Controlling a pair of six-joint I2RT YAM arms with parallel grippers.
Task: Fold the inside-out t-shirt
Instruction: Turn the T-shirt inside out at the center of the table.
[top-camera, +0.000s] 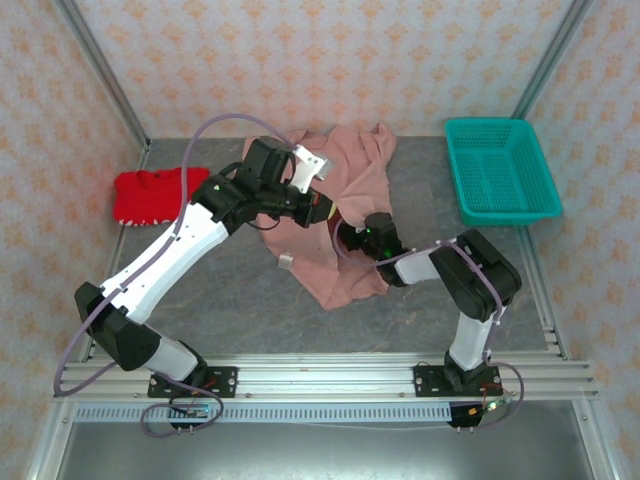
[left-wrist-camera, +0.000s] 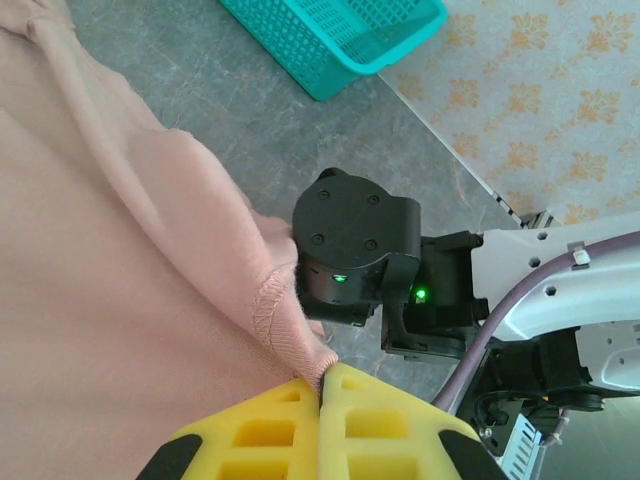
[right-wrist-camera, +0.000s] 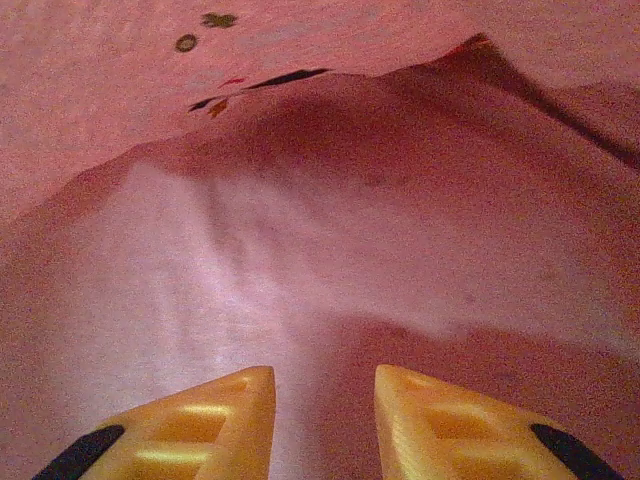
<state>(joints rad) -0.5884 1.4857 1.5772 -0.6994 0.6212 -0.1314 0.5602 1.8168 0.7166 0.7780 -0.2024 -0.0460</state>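
The inside-out t-shirt (top-camera: 350, 175), dusty salmon-pink, lies crumpled in the middle of the table. My left gripper (top-camera: 330, 214) is shut on a stitched hem edge of it (left-wrist-camera: 262, 300), and its yellow fingertips (left-wrist-camera: 345, 385) are pressed together with a fold of cloth pinched between them. My right gripper (top-camera: 352, 238) reaches into the shirt from the right. In the right wrist view the right gripper (right-wrist-camera: 322, 385) stands open inside the garment, with pink cloth all around and nothing held between the fingers. A small dark print (right-wrist-camera: 262, 80) shows through the cloth above it.
A teal plastic basket (top-camera: 500, 170) sits at the back right. A bright red garment (top-camera: 150, 195) lies at the left edge of the table. Grey tabletop (top-camera: 230, 300) shows in front of the shirt. The right arm's black wrist (left-wrist-camera: 355, 245) is close to my left fingers.
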